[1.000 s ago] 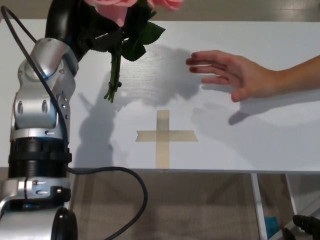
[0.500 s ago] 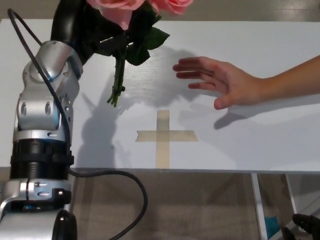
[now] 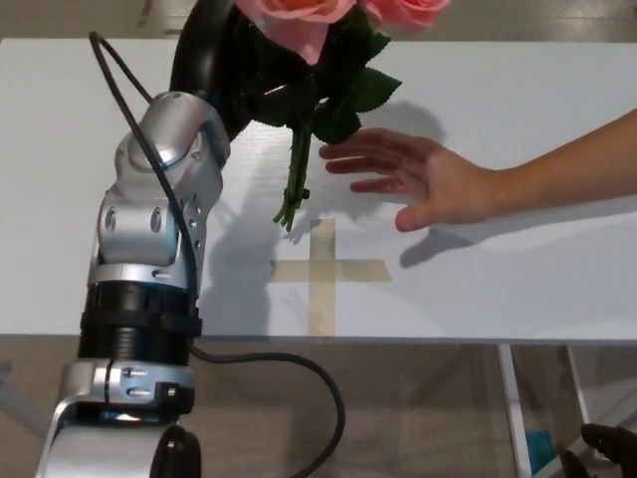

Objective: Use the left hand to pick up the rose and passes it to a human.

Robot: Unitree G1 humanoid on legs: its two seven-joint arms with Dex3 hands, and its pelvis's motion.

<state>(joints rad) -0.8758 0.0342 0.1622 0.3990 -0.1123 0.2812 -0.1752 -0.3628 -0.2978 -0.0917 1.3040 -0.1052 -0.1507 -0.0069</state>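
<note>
My left hand [image 3: 239,70] is raised at the top of the head view and is shut on the rose [image 3: 309,60]. Its pink blooms show at the top edge, dark green leaves below them, and the green stems hang down to just above the white table [image 3: 518,289]. A person's open hand [image 3: 418,179] reaches in from the right, palm up, with its fingertips right beside the stems. Whether the fingers touch the stems is unclear. My right hand barely shows as dark fingers [image 3: 607,448] at the bottom right corner, below the table.
A tan tape cross [image 3: 323,271] is stuck on the table near its front edge, just below the stem ends. My silver left forearm [image 3: 149,249] with a black cable rises over the table's left part. Floor shows below the table edge.
My left arm has swung right, carrying the rose toward the person's hand. The person's hand has moved left and slightly nearer, closing the gap to the stems.
</note>
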